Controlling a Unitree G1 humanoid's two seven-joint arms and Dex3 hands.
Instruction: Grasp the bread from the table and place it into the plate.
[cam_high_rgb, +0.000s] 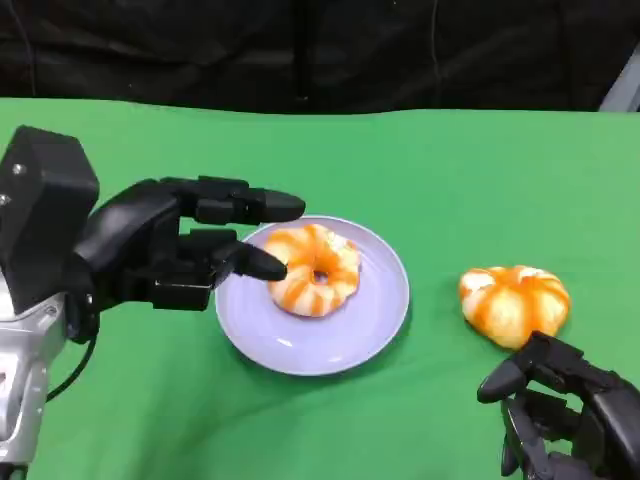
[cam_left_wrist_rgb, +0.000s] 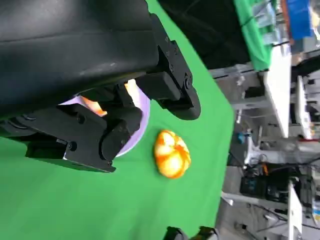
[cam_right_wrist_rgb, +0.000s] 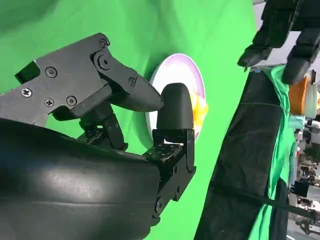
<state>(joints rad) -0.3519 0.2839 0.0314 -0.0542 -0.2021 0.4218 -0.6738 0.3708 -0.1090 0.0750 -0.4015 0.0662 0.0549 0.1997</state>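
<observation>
On the green table (cam_high_rgb: 450, 170) a lilac plate (cam_high_rgb: 370, 330) carries a ring-shaped orange-and-white bread (cam_high_rgb: 315, 268), and a second, rounder bread (cam_high_rgb: 514, 303) lies on the cloth well to the right of the plate, apart from it. The left hand (cam_high_rgb: 190, 250) reaches over the plate's left rim from the side, its fingers stretched toward the ring bread; one fingertip (cam_high_rgb: 262, 263) comes right up to the bread's left edge, though whether it touches or merely covers that edge cannot be told, and the fingers are apart with nothing between them. In the left wrist view the hand's own black shell hides most of the plate, leaving slivers of lilac and orange between the fingers, while the loose bread (cam_left_wrist_rgb: 171, 153) shows whole. The right hand (cam_high_rgb: 565, 410) sits at the lower right corner, cut off by the frame, just below the loose bread and apart from it; its fingers curl partly inward around nothing.
</observation>
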